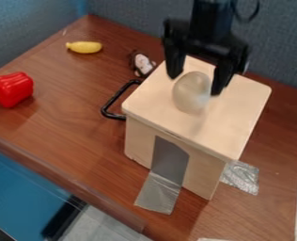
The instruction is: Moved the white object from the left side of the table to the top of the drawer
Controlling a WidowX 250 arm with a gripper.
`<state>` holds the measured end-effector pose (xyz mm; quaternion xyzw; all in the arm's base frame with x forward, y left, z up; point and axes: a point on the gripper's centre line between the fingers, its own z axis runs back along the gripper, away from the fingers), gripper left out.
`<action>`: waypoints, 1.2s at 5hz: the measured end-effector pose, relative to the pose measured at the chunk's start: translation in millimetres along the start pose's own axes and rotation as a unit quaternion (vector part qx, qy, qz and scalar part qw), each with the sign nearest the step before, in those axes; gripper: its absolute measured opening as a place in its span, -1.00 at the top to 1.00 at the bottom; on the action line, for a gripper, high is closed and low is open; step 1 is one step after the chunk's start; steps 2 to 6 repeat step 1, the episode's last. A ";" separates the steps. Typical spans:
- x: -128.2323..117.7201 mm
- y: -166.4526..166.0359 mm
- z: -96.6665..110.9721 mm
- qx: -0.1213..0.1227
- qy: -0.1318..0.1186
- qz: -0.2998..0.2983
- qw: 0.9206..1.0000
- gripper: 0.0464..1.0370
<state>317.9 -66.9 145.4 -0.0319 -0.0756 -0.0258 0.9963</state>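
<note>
"Where was your white object [191,96]?"

"It lay atop the drawer [232,113], its long axis near to far, centred just near of your gripper [195,85], whose jaws stood spread."

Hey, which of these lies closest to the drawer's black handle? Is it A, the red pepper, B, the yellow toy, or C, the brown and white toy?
C: the brown and white toy lies just past the upper end of the black handle.
</note>
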 end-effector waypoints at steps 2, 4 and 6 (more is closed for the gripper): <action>-0.2 4.4 16.7 0.006 -0.010 0.003 1.000 -0.93; -0.2 4.4 16.7 0.006 -0.010 0.003 1.000 -0.93; -0.2 4.4 16.7 0.006 -0.010 0.003 1.000 -0.93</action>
